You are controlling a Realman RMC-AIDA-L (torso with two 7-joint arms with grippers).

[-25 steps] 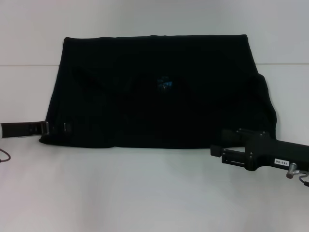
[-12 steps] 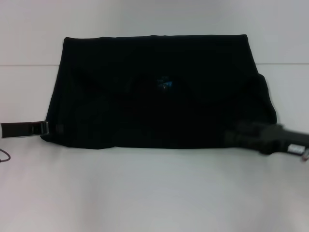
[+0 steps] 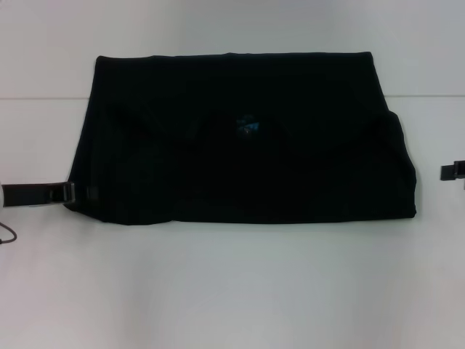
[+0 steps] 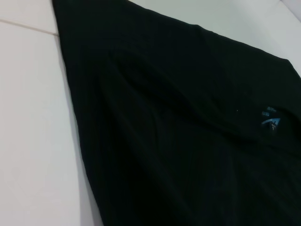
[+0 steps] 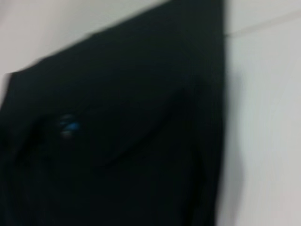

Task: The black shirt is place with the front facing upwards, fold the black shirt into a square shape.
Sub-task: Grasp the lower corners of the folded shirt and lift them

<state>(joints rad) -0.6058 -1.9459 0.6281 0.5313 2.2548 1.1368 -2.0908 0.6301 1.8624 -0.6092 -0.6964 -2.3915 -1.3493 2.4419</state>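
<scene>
The black shirt (image 3: 240,138) lies flat on the white table as a wide folded rectangle, with its small blue neck label (image 3: 248,125) showing near the middle. No lettering shows. My left gripper (image 3: 73,193) lies low at the shirt's near left corner, its tip at the cloth edge. Only a small dark piece of my right gripper (image 3: 452,171) shows at the right edge, apart from the shirt. The left wrist view shows the shirt (image 4: 178,122) and label (image 4: 271,120). The right wrist view shows the shirt (image 5: 117,132) blurred, with the label (image 5: 69,126).
The white table (image 3: 232,291) stretches bare in front of the shirt, with narrower strips to either side. A thin seam line (image 3: 43,97) crosses the tabletop behind the shirt's middle. A dark cable loop (image 3: 6,234) sits at the left edge.
My right arm has pulled away rightwards from the shirt's near right corner and is almost out of the head view. The left gripper has risen slightly. The shirt lies unchanged.
</scene>
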